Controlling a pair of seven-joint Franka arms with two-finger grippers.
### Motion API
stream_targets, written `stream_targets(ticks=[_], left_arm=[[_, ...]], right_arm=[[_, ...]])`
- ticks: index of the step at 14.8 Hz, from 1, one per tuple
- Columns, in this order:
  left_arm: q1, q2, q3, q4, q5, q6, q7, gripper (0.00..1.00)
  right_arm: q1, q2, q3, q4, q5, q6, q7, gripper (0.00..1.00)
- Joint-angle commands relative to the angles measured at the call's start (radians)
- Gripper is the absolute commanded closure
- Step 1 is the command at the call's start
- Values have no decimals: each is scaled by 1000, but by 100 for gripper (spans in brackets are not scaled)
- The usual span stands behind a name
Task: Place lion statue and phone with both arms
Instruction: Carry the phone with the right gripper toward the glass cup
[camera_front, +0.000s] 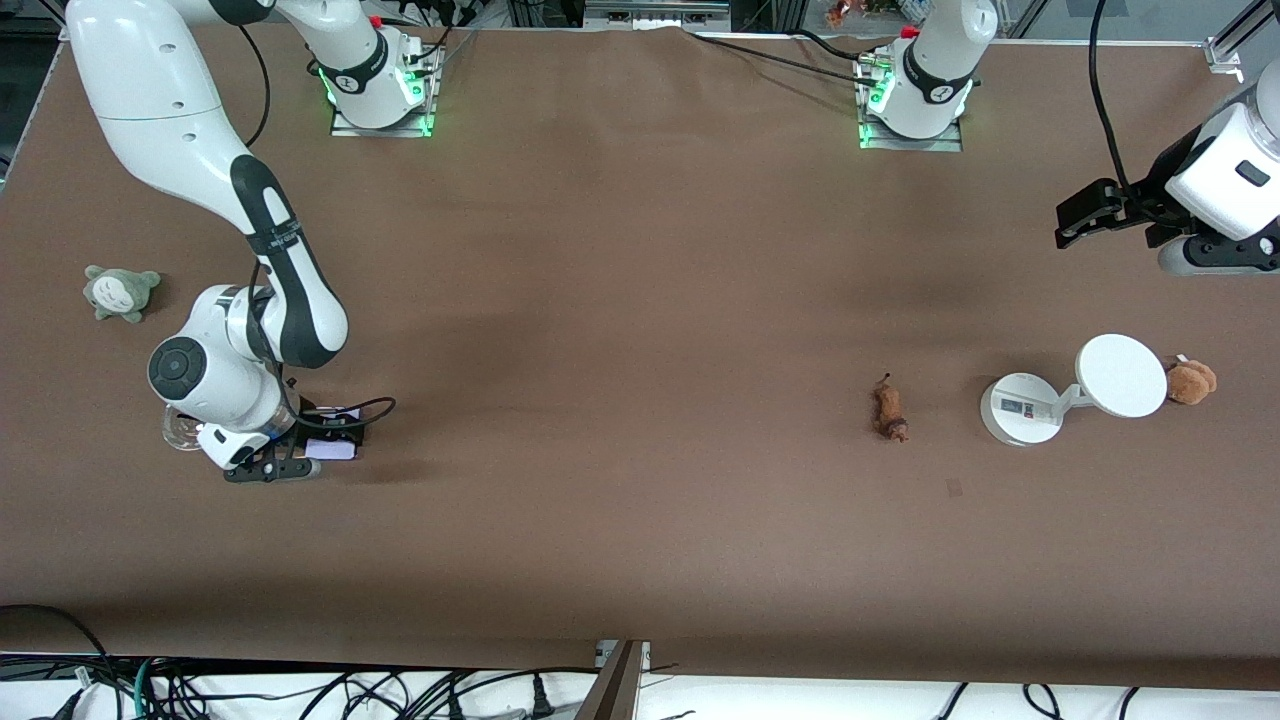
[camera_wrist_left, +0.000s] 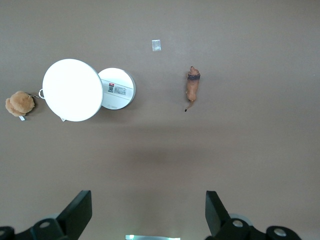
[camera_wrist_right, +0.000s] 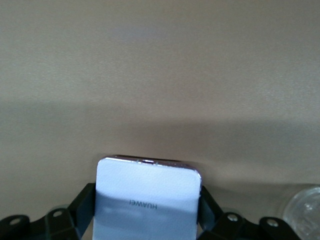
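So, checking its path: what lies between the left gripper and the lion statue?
Nothing: the left wrist view shows bare table between the open left gripper and the lion statue.

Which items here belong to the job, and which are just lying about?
Job:
lion statue, lying on the table
phone, between the right gripper fingers
left gripper, open, up in the air

Lying about:
white stand
brown plush
grey-green plush

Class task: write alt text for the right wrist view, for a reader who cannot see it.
The right gripper holds a pale phone between its black fingers, the word HUAWEI showing on its back, just above the brown table. A clear round object sits at the picture's edge; what it is cannot be told.
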Motion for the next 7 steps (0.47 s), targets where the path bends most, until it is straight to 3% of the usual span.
stream_targets(ticks=[1,2,3,4,7], left_arm=[[-4,-13,-7,2,29,-12,0,0],[-1,-22,-9,-14,27,-10,0,0],[1,-28,-9,-20,27,-9,0,0],[-1,-28,-9,-22,27,-10,0,0],[4,-30,-9,-29,27,10,0,0]], right_arm=[[-8,1,6,-7,18,24,-11,66],[-10,2,7,-7,18,26,-11,42],[-10,2,8,-6,18,24,-10,5],[-10,-1,8,-4,18,23,-14,0],[-9,-19,6,-1,15,12,-19,0]])
